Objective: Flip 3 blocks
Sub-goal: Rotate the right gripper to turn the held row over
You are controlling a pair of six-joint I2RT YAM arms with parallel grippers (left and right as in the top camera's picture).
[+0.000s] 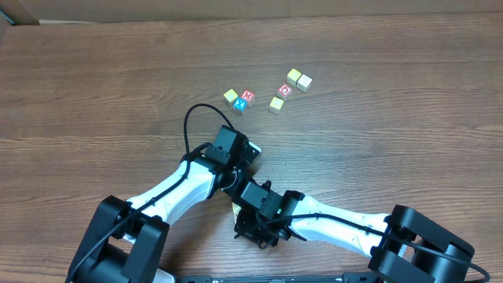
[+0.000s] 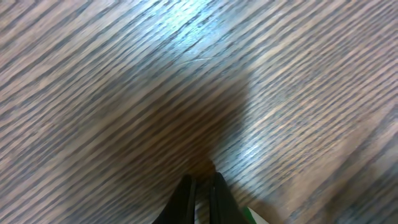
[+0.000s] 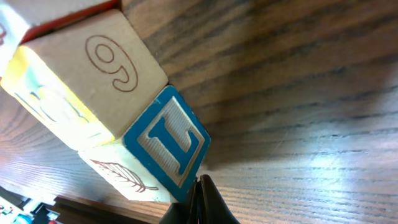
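Observation:
Small pale blocks lie far from both arms: one (image 1: 230, 97) at the left of the group, one (image 1: 276, 104) in the middle, and a touching pair (image 1: 293, 75) at the right. Close to my right gripper (image 3: 202, 182), a cream block with a "9" (image 3: 99, 68) leans against a block with a blue "L" face and a leaf face (image 3: 168, 143). That gripper is shut and empty, its tip right at the L block's lower corner. My left gripper (image 2: 200, 182) is shut over bare wood, holding nothing. A green and white corner (image 2: 252, 216) shows beside it.
A red "M" cube (image 1: 247, 95) and a blue "X" cube (image 1: 240, 104) sit by the left pale block, and a red "O" cube (image 1: 284, 90) sits in the group's middle. Both arms (image 1: 236, 185) cross near the table's front centre. A black cable (image 1: 189, 126) loops above the left arm.

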